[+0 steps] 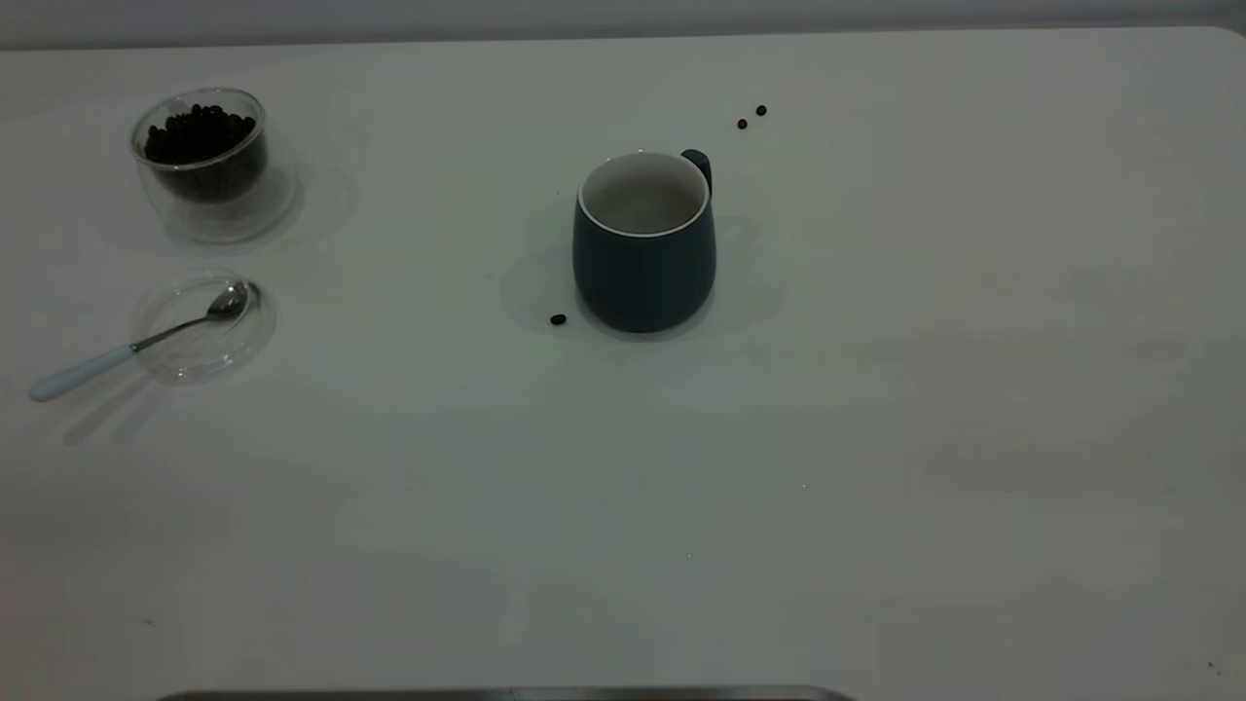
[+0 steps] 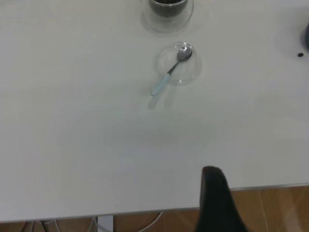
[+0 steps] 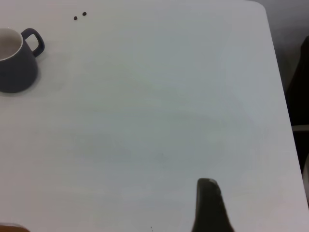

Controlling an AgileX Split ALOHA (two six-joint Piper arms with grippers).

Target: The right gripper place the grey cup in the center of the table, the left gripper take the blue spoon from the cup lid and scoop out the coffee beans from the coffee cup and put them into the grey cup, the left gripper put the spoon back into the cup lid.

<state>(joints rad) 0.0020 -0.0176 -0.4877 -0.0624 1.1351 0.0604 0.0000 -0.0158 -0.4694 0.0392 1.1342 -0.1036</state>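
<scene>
The grey cup [image 1: 642,263] stands upright near the middle of the table [image 1: 876,438], its inside pale with no beans showing; it also shows in the right wrist view [image 3: 14,67]. The coffee cup [image 1: 206,161] at the far left holds coffee beans [image 1: 200,131]. In front of it the blue spoon [image 1: 136,346] rests with its bowl in the cup lid [image 1: 200,331] and its handle out over the rim. The left gripper [image 2: 212,179] hovers at the table's edge, far from the spoon [image 2: 169,72] and lid [image 2: 181,67]. The right gripper [image 3: 207,188] is well away from the mug. Neither gripper shows in the exterior view.
One loose bean [image 1: 558,318] lies by the mug's base on its left. Two more loose beans [image 1: 742,124] lie behind the mug on its right, also in the right wrist view [image 3: 75,18]. The table's rounded corner [image 3: 256,5] is at the far right.
</scene>
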